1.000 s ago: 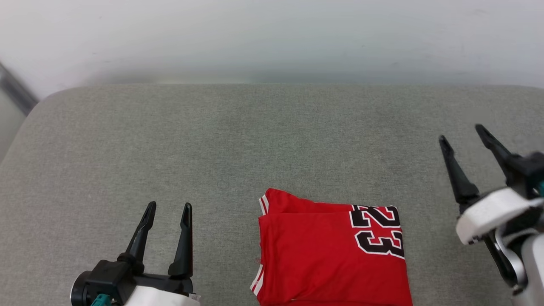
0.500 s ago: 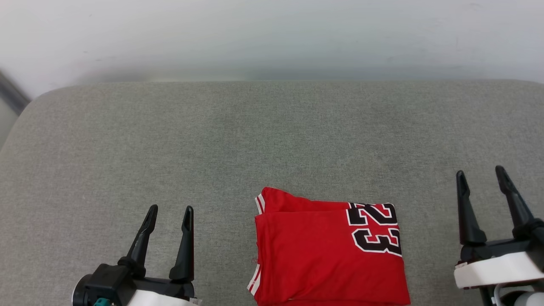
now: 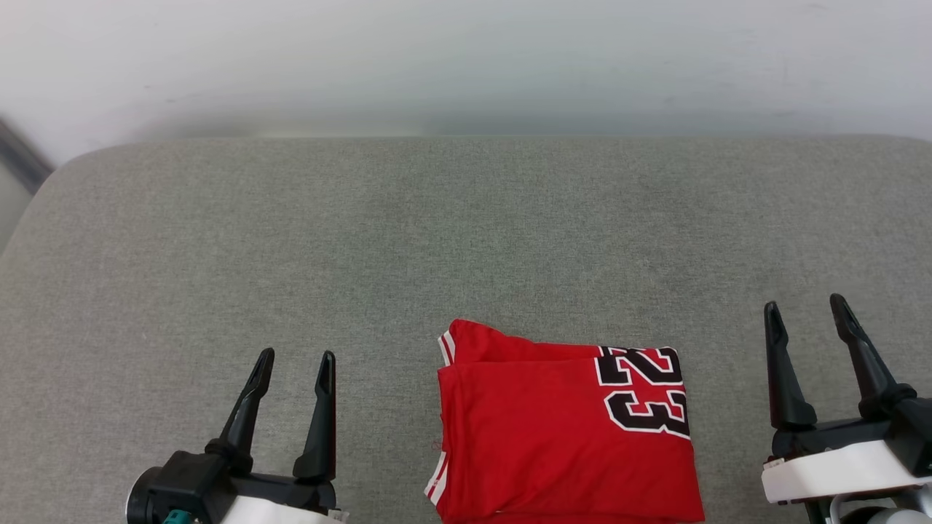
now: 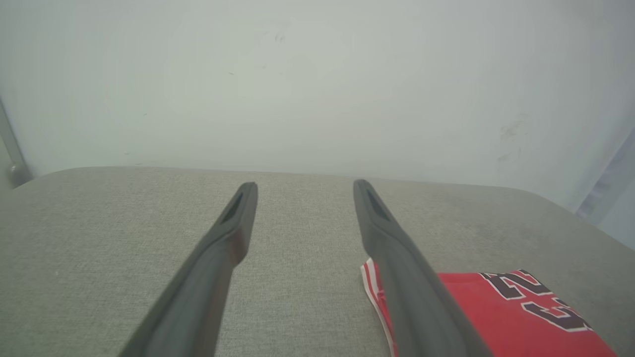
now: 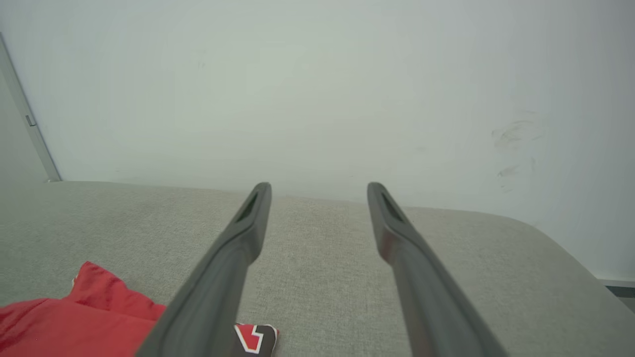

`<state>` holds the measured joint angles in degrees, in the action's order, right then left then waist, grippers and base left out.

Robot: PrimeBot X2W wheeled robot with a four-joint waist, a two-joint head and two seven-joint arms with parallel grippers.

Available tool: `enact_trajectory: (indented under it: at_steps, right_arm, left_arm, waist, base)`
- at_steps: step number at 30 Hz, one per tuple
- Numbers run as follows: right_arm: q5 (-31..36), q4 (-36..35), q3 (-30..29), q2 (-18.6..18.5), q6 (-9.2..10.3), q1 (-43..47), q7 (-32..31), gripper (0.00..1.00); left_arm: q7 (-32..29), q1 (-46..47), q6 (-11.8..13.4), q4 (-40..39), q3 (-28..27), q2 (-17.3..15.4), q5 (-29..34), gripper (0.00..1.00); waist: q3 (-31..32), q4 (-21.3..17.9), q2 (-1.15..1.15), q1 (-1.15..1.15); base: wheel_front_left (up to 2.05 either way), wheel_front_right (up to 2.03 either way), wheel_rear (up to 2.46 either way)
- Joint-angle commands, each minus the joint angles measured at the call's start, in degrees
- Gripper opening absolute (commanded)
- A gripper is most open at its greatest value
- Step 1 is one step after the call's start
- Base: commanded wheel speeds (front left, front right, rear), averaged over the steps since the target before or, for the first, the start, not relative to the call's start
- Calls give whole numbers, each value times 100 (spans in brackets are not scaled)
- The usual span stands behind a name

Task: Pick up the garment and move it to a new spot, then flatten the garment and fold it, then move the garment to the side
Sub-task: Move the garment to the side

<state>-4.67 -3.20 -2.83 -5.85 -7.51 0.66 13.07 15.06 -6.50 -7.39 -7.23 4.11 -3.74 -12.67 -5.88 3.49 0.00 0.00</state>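
Folded garment (image 3: 564,429) lies flat, grey cloth-covered table top under it. L gripper (image 3: 295,355) left of garment, R gripper (image 3: 803,302) right of it; both spread, empty, apart from it. Prob. next: shift aside. Pinch all layers at garment's edge, slide low so fold holds.

We can read one number only, the number 23 (image 3: 644,393), and it is printed on the garment (image 3: 539,451), a red folded shirt. In the head view the digits are big and black with a white outline, and they stand at the far right corner of the shirt. They lie turned on their side, the 2 farther from us and the 3 nearer. In the left wrist view the same number looks slanted and less sharp. In the right wrist view there is a small black-and-white piece of a digit (image 5: 255,338), which we cannot read.
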Motion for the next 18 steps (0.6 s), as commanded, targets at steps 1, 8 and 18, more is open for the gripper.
enact_trajectory:
  at_steps: [1,8,18]
  right_arm:
    - [-31,14,28,-25,4,49,-8,100]
    - [-180,16,73,-103,4,76,-274,100]
    - [-1082,-649,335,-738,3,17,-2543,100]
  left_arm:
    - [15,49,-2,9,10,-17,46,100]
    - [15,116,-2,134,79,-36,20,100]
    - [15,270,-2,195,146,-9,37,100]
  waist:
    - [-5,0,0,0]
    - [-54,39,0,0]
    - [-239,196,0,0]
  base:
    - [0,0,0]
    - [0,0,0]
    - [0,0,0]
